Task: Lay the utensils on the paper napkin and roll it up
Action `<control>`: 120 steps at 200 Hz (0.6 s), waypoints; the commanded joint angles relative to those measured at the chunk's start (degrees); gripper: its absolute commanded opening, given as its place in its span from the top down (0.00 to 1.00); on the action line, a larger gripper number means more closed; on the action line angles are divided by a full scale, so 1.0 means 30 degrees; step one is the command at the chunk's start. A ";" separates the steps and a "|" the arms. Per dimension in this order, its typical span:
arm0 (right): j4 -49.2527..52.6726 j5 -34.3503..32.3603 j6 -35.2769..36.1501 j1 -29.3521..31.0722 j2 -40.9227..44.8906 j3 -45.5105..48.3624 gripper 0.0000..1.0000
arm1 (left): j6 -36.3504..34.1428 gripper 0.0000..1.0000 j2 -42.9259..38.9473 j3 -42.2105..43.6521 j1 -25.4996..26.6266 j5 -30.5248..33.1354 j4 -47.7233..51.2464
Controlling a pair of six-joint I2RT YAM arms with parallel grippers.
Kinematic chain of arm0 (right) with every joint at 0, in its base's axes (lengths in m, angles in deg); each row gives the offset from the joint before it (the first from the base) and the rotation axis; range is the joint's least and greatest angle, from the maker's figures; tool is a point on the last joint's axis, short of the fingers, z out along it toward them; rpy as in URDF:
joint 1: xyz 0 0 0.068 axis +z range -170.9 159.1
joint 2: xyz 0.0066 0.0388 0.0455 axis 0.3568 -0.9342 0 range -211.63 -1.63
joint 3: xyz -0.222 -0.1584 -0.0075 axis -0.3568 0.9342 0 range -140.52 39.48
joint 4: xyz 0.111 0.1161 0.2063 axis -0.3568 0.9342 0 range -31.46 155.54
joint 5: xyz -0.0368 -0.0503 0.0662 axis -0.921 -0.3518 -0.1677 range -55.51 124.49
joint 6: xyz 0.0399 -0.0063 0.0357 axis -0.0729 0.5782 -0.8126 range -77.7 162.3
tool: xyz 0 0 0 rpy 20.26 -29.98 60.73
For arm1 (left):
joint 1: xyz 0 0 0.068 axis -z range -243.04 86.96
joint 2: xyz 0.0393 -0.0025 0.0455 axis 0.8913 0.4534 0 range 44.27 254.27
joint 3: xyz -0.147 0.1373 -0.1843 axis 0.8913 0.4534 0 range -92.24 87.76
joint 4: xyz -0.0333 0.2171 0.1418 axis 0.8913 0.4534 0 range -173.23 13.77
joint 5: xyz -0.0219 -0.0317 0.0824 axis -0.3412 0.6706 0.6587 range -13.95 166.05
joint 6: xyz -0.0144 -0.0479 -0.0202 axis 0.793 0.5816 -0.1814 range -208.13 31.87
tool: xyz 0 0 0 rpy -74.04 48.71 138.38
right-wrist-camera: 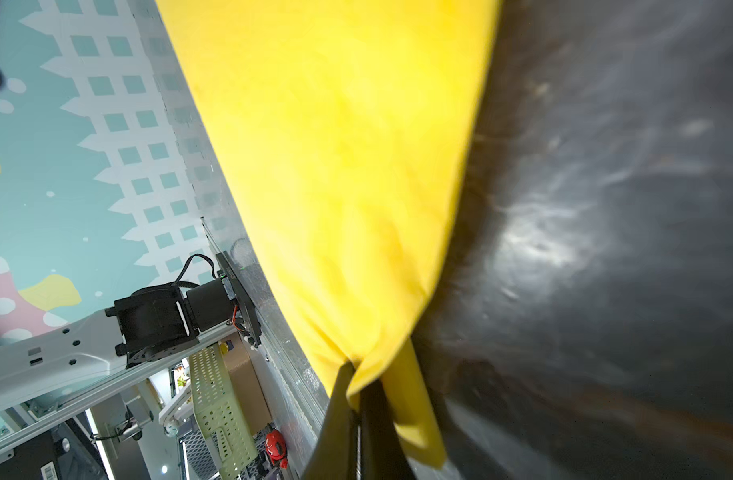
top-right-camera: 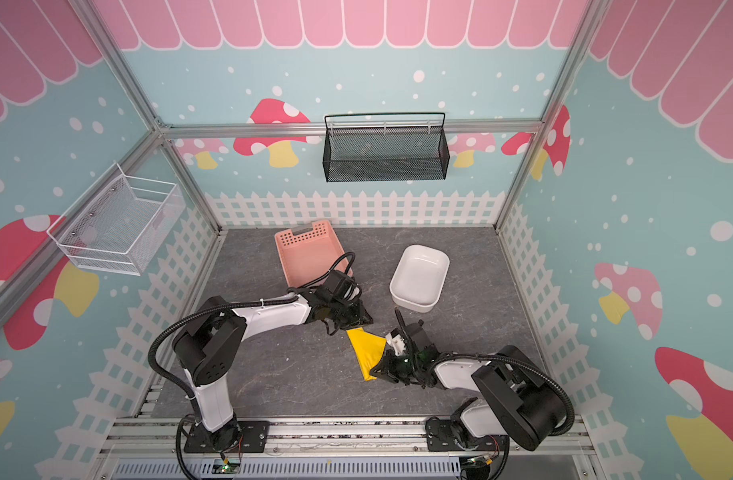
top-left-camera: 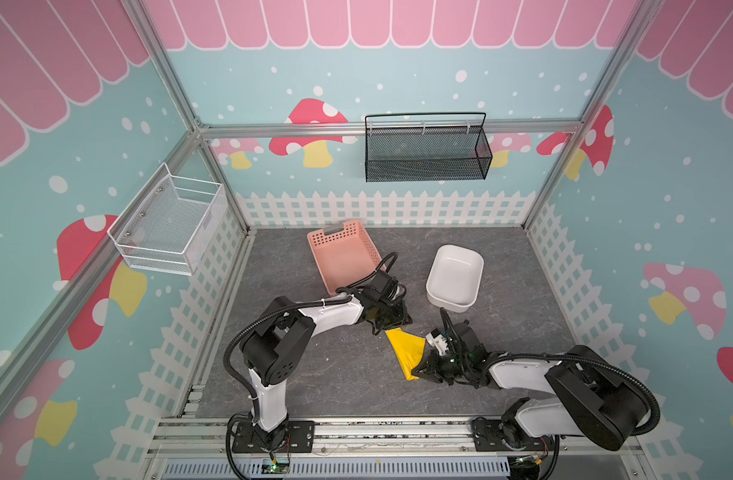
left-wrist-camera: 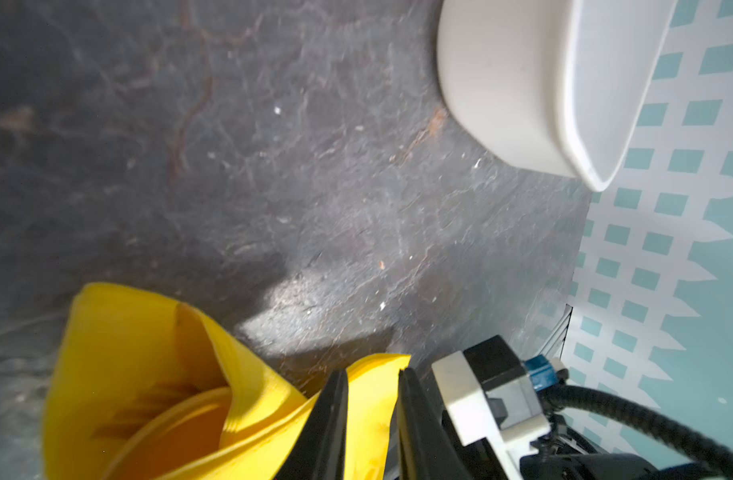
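though near the napkin [top-left-camera: 406,351], white tub [top-left-camera: 454,276] apart

The paper napkin [top-left-camera: 406,351] is thin, matt yellow paper, softly creased, with layered edges showing in the left wrist view. Tucked inside it, the utensils [left-wrist-camera: 182,440] look like smooth orange plastic, though they're blurred. The tabletop [top-left-camera: 315,374] is smooth, slate-like grey with a dull sheen. The white tub [top-left-camera: 454,274] is smooth, glossy plastic, and the pink basket [top-left-camera: 340,253] is matt perforated plastic. On the walls, the black basket [top-left-camera: 427,153] and the white basket [top-left-camera: 169,224] are painted metal mesh.
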 commanded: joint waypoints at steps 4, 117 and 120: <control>0.1716 -0.0493 0.0667 -0.0048 -0.0524 0.0286 1.00 | -0.1905 0.77 0.0315 -0.1389 0.0046 0.1290 0.2985; 0.2228 -0.1172 0.0349 -0.0014 0.0555 0.0393 1.00 | -0.3299 0.89 0.3029 -0.2815 0.0375 0.1728 0.5422; 0.2245 -0.1208 0.0349 -0.0021 0.0600 0.0416 1.00 | -0.3328 0.89 0.3032 -0.2815 0.0375 0.1741 0.5479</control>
